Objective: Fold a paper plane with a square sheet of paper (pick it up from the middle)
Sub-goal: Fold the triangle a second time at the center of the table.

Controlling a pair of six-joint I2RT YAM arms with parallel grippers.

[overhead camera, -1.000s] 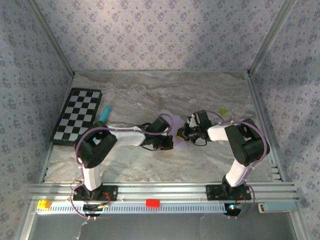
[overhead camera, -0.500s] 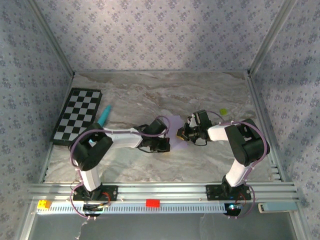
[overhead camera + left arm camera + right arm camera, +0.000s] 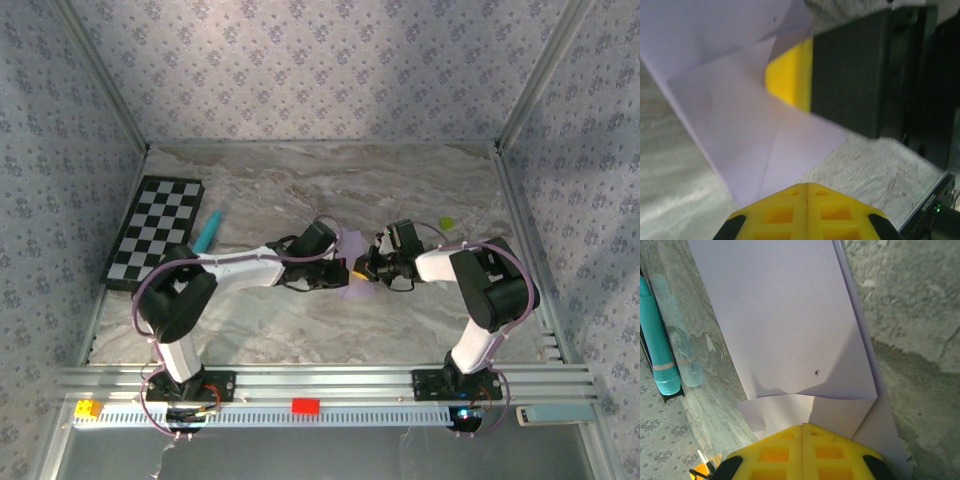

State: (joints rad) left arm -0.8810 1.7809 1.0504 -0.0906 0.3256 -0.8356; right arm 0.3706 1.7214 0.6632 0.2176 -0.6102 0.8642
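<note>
From above I see both arms meeting mid-table, left gripper (image 3: 338,272) and right gripper (image 3: 366,268) facing over the folded lilac paper (image 3: 352,244). On the left wrist camera, the pads (image 3: 780,215) are closed above the creased sheet. On the right wrist camera, its pads pinch the paper, with a teal pen (image 3: 660,340) at left.

No readable text, label, brand or number; just a tiny dark speck (image 3: 816,372) on the lilac paper (image 3: 785,315).

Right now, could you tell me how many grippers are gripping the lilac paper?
1. The right gripper holds the square sheet of paper from the right side, the left gripper is closed and empty above it.
</note>
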